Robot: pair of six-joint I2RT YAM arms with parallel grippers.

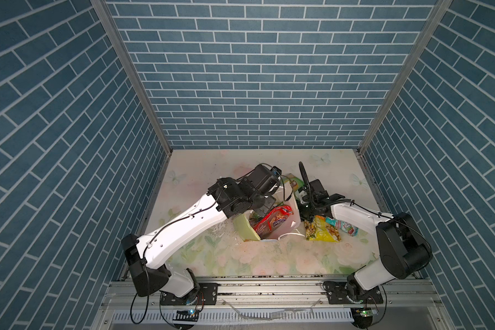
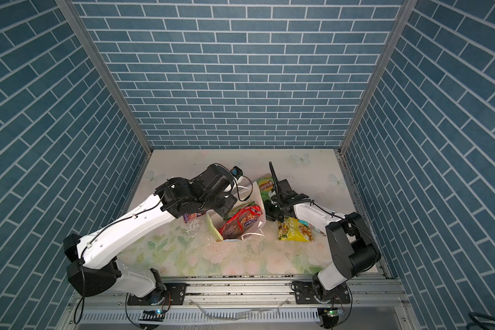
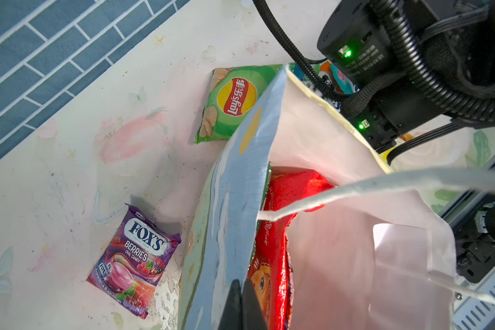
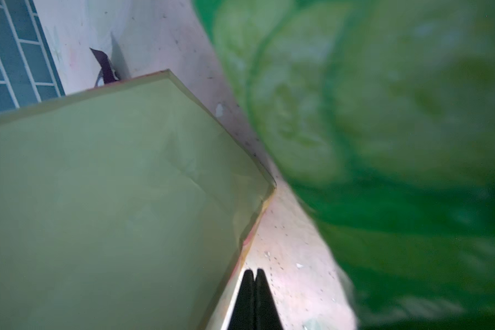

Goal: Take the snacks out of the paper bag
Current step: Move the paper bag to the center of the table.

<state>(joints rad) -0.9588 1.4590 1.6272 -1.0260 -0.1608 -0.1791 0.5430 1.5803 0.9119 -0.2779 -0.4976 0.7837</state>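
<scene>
The paper bag (image 1: 290,211) (image 2: 257,205) stands upright mid-table, mouth up. The red cookie bag (image 1: 272,221) (image 3: 283,194) is inside it. My left gripper (image 3: 242,283) is shut on the rim of the bag's bluish wide side (image 3: 235,200). My right gripper (image 4: 253,271) is shut and empty, low over the table beside the bag's pale green narrow side (image 4: 112,185). Outside the bag lie the green Lay's chips (image 2: 265,185) (image 3: 232,103), a purple Fox's packet (image 3: 137,260), a yellow packet (image 1: 323,230) and a teal packet (image 1: 345,227).
Blue brick-pattern walls enclose the floral table (image 1: 269,257) on three sides. A metal rail (image 1: 269,288) with both arm bases runs along the front. A white cord handle (image 3: 383,180) crosses the bag's mouth. The right arm's wrist (image 3: 397,71) sits just to the right of the bag.
</scene>
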